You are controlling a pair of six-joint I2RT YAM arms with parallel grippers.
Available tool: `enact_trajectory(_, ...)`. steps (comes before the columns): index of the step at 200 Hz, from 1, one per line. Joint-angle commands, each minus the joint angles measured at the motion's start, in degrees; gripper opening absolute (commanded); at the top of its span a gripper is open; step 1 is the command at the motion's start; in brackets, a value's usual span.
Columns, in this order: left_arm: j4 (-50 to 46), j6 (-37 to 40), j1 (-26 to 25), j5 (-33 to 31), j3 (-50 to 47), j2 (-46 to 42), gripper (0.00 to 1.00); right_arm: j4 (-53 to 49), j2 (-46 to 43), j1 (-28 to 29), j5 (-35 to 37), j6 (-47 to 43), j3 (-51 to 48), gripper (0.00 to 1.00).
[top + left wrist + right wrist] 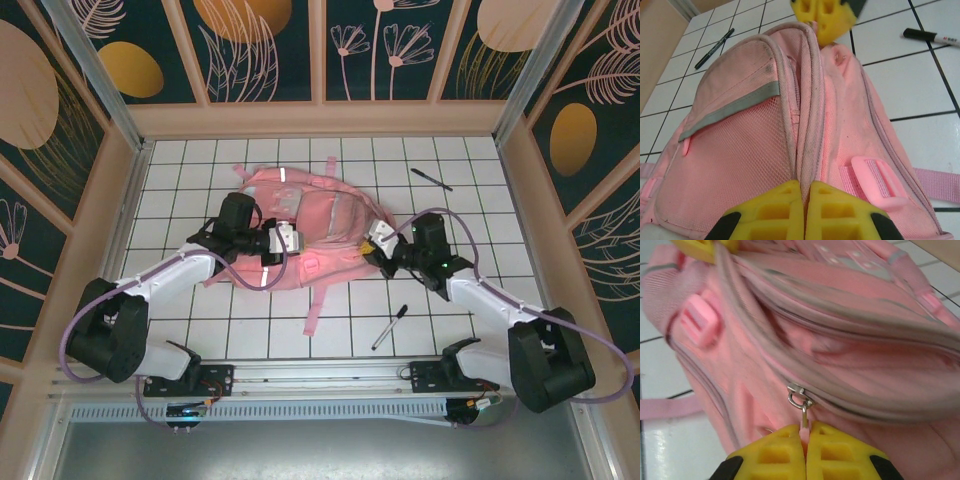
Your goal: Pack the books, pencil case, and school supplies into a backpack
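Mid-table: backpack, zip looks closed. left gripper clamped on seam at left end. right gripper pinched on zipper pull. Risk: thin tab slips out, or bag drags right if left hold gives. Near pen could get swept.

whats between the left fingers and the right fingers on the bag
The backpack: its seam ridge runs straight from the left fingers to the right fingers, seen in the left wrist view.
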Motion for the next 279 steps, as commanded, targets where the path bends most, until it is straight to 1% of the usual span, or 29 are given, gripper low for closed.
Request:
enact_trajectory(1, -1.5, 5.8, 1.7, 1.1, 0.9, -0.7, 0.00, -3.7, -1.0, -4.9, 9.0, 0.3, 1.6, 0.00)
enact_trajectory(20, -2.5, 6.8, 1.8, 0.9, 1.8, 0.0, 0.00, -1.3, -0.8, -7.3, 14.1, 2.5, 1.3, 0.00)
enact_trajectory(33, -2.8, 6.9, 1.9, 0.8, 2.2, 0.1, 0.00, 0.9, -0.1, -8.3, 15.0, 3.7, 1.0, 0.00)
enact_trajectory(48, -1.7, 7.1, 2.6, 0.2, 1.7, 0.5, 0.00, 1.3, 0.4, -8.1, 12.0, 2.0, 1.3, 0.00)
enact_trajectory(71, 0.1, 6.1, 6.9, -1.0, 2.5, 2.1, 0.00, 2.1, -1.5, -6.5, 6.1, -0.2, 0.2, 0.00)
enact_trajectory(80, 2.1, 5.8, 7.7, -5.1, 2.2, 2.5, 0.00, 2.1, -2.1, -5.7, 3.2, -1.5, -0.1, 0.00)
enact_trajectory(88, 6.5, 3.5, 7.8, -13.0, 1.5, 3.2, 0.00, 1.7, -2.1, -4.8, 1.2, -2.5, 0.2, 0.00)
enact_trajectory(95, 9.7, 1.7, 8.0, -18.4, 1.4, 4.3, 0.00, 0.5, -1.8, -3.6, -0.5, -3.5, 0.8, 0.00)
enact_trajectory(100, 10.4, 1.3, 8.6, -20.4, 1.9, 5.3, 0.01, -1.0, -1.4, -2.5, -1.7, -5.1, 1.6, 0.00)
enact_trajectory(105, 9.7, 1.1, 9.2, -20.7, 3.2, 6.4, 0.03, -2.3, -0.9, -1.4, -2.4, -6.1, 2.4, 0.00)
enact_trajectory(117, 5.3, 0.9, 10.6, -17.3, 7.6, 9.0, 0.08, -3.1, 0.8, 2.2, -2.3, -6.2, 4.1, 0.00)
enact_trajectory(124, 3.2, 0.5, 10.7, -15.7, 9.6, 10.2, 0.14, -2.5, 1.9, 4.2, -2.4, -5.7, 4.6, 0.00)
enact_trajectory(126, 2.7, 0.4, 10.7, -15.3, 9.5, 10.4, 0.17, -2.2, 2.2, 4.8, -2.4, -5.5, 4.8, 0.00)
enact_trajectory(131, 1.6, 0.2, 10.6, -14.1, 11.6, 10.9, 0.32, -1.1, 3.0, 5.9, -2.3, -4.4, 5.1, 0.00)
enact_trajectory(134, 1.0, 0.1, 10.6, -13.3, 12.2, 11.1, 0.37, -0.2, 3.5, 6.5, -2.3, -3.7, 5.2, 0.00)
enact_trajectory(137, 0.5, 0.1, 10.7, -12.6, 12.5, 11.2, 0.40, 0.8, 3.9, 7.0, -2.4, -3.0, 5.3, 0.00)
enact_trajectory(150, -2.3, 1.7, 10.6, -8.8, 13.2, 11.1, 0.45, 5.2, 5.9, 8.7, -1.9, 0.1, 5.3, 0.00)
enact_trajectory(164, -8.8, 7.8, 10.6, -3.2, 13.2, 10.0, 0.55, 7.8, 7.7, 9.8, -0.8, 2.3, 5.6, 0.00)
enact_trajectory(178, -15.0, 14.0, 9.8, 2.0, 12.3, 8.1, 0.61, 9.0, 8.7, 10.0, 0.2, 3.9, 6.0, 0.00)
enact_trajectory(186, -16.2, 15.6, 8.6, 2.9, 11.2, 6.7, 0.64, 9.3, 9.0, 10.0, 0.1, 4.6, 6.0, 0.00)
enact_trajectory(203, -15.2, 16.3, 4.8, -0.2, 8.7, 4.5, 0.71, 9.2, 9.1, 10.0, 0.5, 4.9, 6.3, 0.00)
enact_trajectory(219, -14.9, 15.7, 1.5, -2.6, 9.4, 4.6, 0.72, 8.8, 9.1, 10.0, 0.8, 5.5, 6.3, 0.00)
enact_trajectory(232, -13.5, 12.6, 0.0, -3.2, 10.5, 5.8, 0.71, 8.1, 9.4, 10.0, -0.1, 5.7, 6.7, 0.00)
enact_trajectory(257, -10.9, 11.7, -3.1, -4.7, 12.9, 8.4, 0.67, 8.0, 9.1, 11.3, -0.1, 6.4, 7.0, 0.00)
enact_trajectory(265, -10.8, 11.8, -4.4, -5.6, 13.4, 9.2, 0.62, 8.8, 8.9, 11.5, 0.1, 7.5, 6.7, 0.00)
enact_trajectory(273, -11.3, 11.8, -5.5, -6.2, 14.0, 10.0, 0.55, 9.9, 8.7, 11.6, 0.0, 8.7, 6.3, 0.00)
enact_trajectory(279, -11.5, 11.8, -6.1, -6.7, 14.2, 10.6, 0.53, 10.7, 8.5, 11.7, -0.1, 9.6, 6.1, 0.00)
